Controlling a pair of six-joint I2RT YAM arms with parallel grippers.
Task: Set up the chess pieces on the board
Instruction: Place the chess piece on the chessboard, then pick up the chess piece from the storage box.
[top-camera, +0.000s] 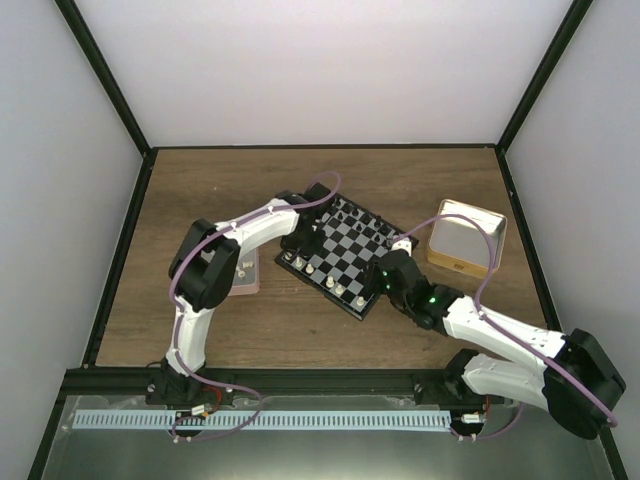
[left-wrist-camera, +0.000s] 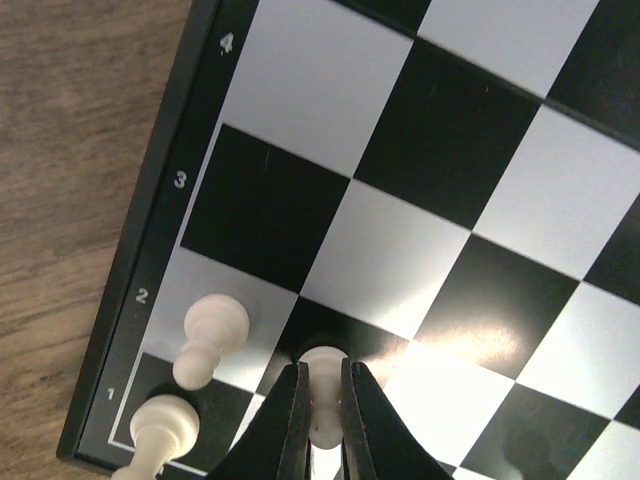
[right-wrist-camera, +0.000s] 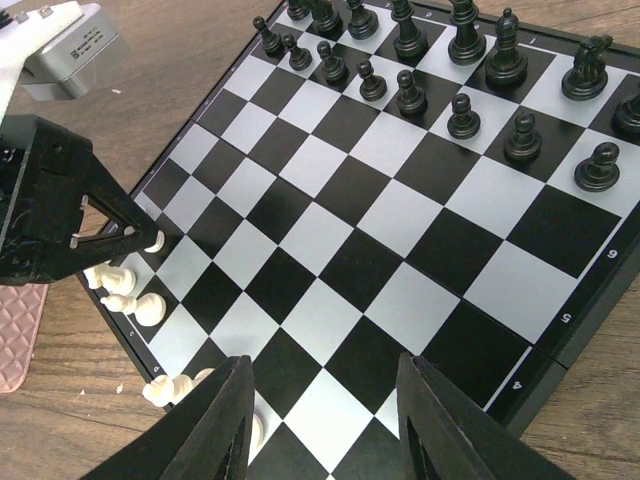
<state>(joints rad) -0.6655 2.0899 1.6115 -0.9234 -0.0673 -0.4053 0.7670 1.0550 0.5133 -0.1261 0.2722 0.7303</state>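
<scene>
Nearest thing first: the right end effector hangs over the near-right corner of the board. Its fingers are spread wide with nothing between them, just bare checks underneath.

The board sits turned like a diamond on the wooden worktop. The cream-white chess pieces that are out so far are strung out along the near-left edge, on the first two ranks.

That's where the left end effector is, clamped on a white pawn. It's holding the pawn right over a dark square in rank 2. Can't tell from the wrist view whether the pawn's base is actually touching the square, since the fingers hide it.

Just beside it there's another pawn upright on the light square next to the "2" mark. One more white piece is on the dark corner square by the "1".

Left of the board, partly under the left arm, is a pink tray.

The middle ranks of the board have no pieces on them. Along the far side the black pieces stand in two rows, pawns in front and taller ones behind.

Off to the right of the board, near it but not touching, is a tan box with a silvery inside.
</scene>
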